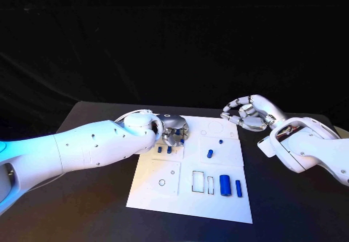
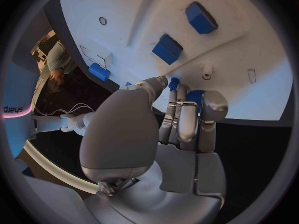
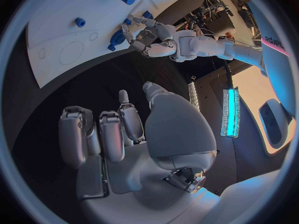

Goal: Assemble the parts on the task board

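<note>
Head view has my left hand (image 1: 169,132) low over the white board's (image 1: 156,199) upper left, fingers curled down around a small blue part (image 2: 174,80); from the wrist view I judge it not yet pinched at the fingertips. My right hand (image 1: 249,114) hangs off the board's upper right, fingers curled in, holding nothing. One blue peg (image 1: 164,149) and a stud (image 1: 210,153) stand mid-board, while two blue bars (image 1: 230,186) lie loose lower right, so I reckon plenty remains.

Black table (image 1: 291,212) under the work; dark backdrop behind it. Table surface matte, rounded far corners.
</note>
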